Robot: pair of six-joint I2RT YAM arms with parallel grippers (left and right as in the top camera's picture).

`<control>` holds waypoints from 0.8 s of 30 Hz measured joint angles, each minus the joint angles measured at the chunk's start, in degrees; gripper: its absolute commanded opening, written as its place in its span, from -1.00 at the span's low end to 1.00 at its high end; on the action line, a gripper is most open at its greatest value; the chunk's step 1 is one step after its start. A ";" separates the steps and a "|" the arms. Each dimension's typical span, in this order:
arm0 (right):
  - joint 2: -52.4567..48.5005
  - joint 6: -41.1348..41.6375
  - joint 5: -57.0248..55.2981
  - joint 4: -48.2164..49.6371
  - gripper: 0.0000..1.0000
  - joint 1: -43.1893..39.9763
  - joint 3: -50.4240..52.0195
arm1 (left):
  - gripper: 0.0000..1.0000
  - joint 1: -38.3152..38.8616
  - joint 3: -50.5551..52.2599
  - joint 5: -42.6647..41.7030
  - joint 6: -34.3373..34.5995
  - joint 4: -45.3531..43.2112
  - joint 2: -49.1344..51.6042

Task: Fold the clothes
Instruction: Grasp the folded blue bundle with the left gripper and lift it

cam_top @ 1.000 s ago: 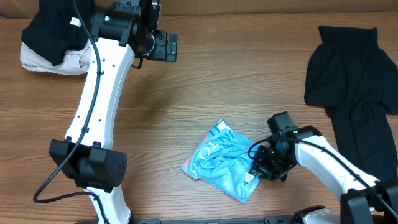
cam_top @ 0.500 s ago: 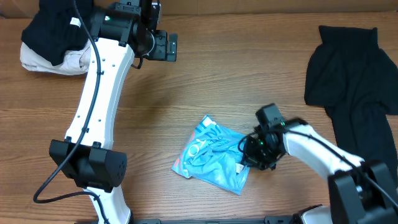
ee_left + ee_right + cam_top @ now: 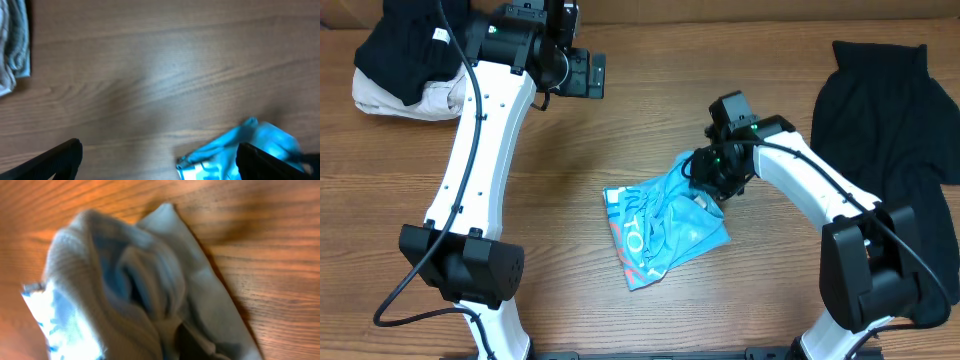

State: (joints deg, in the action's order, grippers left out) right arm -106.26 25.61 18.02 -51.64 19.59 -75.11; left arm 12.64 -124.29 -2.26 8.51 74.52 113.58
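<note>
Shirt (image 3: 665, 225) is shifting up-table and turning with the right gripper (image 3: 708, 175) versus a second ago; the left arm isn't moving. We're seeing a black-and-beige pile (image 3: 395, 70) sitting bunched at the far-left corner. Left gripper (image 3: 592, 75) is hovering wide open over bare table (image 3: 650, 110), holding nothing. Shirt is lying crumpled mid-table, its top-right corner peaking up at the right gripper; we can't tell whether those jaws are clamping it. Black garment (image 3: 890, 120) is sprawling unfolded at right. We're judging folding as barely started.

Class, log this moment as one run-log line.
light-blue T-shirt: crumpled, corner raised | right gripper: at that corner, grip unclear | left gripper: open, far from it
</note>
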 measured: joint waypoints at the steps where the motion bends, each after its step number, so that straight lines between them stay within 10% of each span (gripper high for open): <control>1: -0.04 -0.04 -0.15 -1.07 -0.01 -0.09 -0.98 | 1.00 0.00 0.00 -0.70 -0.15 0.85 0.00; 5: -0.26 -2.29 -0.72 -10.32 0.45 -2.12 -10.05 | 1.00 0.00 0.15 -4.68 -1.79 5.60 0.00; 16: 0.35 -8.02 -2.25 -26.03 0.51 -17.88 -26.25 | 0.99 7.48 1.51 -10.67 -5.51 17.09 -0.07; 24: 0.35 -10.14 -3.26 -27.93 0.54 -24.81 -26.25 | 0.95 23.50 20.52 -6.25 -3.21 6.25 -0.13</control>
State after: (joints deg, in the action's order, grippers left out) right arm -105.91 15.46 14.76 -79.57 -5.21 -101.36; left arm 36.14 -103.77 -8.51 5.30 80.77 113.45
